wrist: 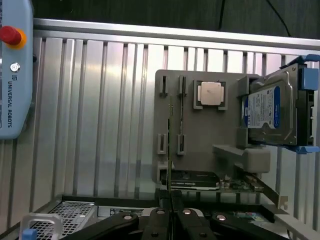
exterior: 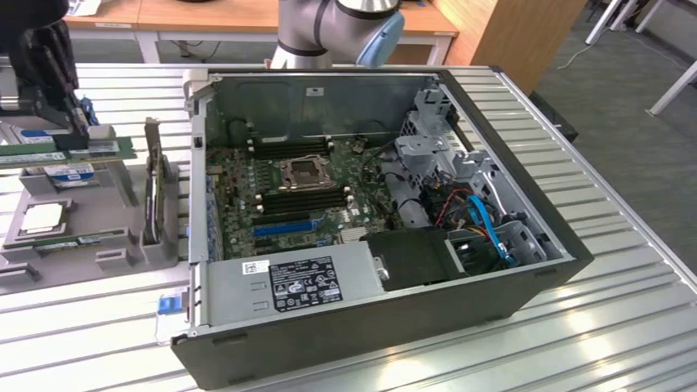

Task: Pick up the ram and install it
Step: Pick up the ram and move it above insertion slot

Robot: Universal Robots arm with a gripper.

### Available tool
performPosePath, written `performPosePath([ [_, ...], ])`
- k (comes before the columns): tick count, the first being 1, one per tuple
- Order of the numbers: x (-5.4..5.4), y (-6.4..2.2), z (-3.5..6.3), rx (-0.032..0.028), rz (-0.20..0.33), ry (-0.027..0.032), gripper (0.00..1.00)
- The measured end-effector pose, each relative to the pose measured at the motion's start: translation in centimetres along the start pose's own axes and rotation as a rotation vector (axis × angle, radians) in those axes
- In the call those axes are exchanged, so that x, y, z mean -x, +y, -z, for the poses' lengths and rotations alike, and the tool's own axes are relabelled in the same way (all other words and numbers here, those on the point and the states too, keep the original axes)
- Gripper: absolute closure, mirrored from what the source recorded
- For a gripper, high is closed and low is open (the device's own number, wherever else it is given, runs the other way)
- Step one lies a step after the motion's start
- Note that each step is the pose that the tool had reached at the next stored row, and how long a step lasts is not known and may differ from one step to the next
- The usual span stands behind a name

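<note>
We see the gripper (wrist: pixel 171 222) with its fingers pressed together on the ram (wrist: pixel 170 150), a thin green stick seen edge-on in the wrist view. It hangs over the grey parts tray (wrist: pixel 200 165), just beside a second memory stick (wrist: pixel 181 115) seated in its slot. The tray also carries the square processor (wrist: pixel 210 94), the blue-labelled hard drive (wrist: pixel 267 112) and a graphics card (wrist: pixel 192 180). In the exterior view, the open computer case (exterior: pixel 512 302) lies to the tray's right, its motherboard (exterior: pixel 294 192) exposed.

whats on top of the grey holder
Processor chip, ram stick on edge, hard drive, expansion card. The drive hides the holder beneath it.
</note>
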State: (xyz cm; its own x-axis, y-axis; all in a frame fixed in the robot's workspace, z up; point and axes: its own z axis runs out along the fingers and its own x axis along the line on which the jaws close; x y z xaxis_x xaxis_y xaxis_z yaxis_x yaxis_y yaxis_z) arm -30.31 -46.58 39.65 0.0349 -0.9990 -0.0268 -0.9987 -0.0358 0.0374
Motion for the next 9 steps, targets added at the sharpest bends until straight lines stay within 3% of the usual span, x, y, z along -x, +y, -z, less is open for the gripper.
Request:
performPosePath([
  [9,-0.1,-2.25,0.08,0.0034,0.0,-0.0002,0.88],
])
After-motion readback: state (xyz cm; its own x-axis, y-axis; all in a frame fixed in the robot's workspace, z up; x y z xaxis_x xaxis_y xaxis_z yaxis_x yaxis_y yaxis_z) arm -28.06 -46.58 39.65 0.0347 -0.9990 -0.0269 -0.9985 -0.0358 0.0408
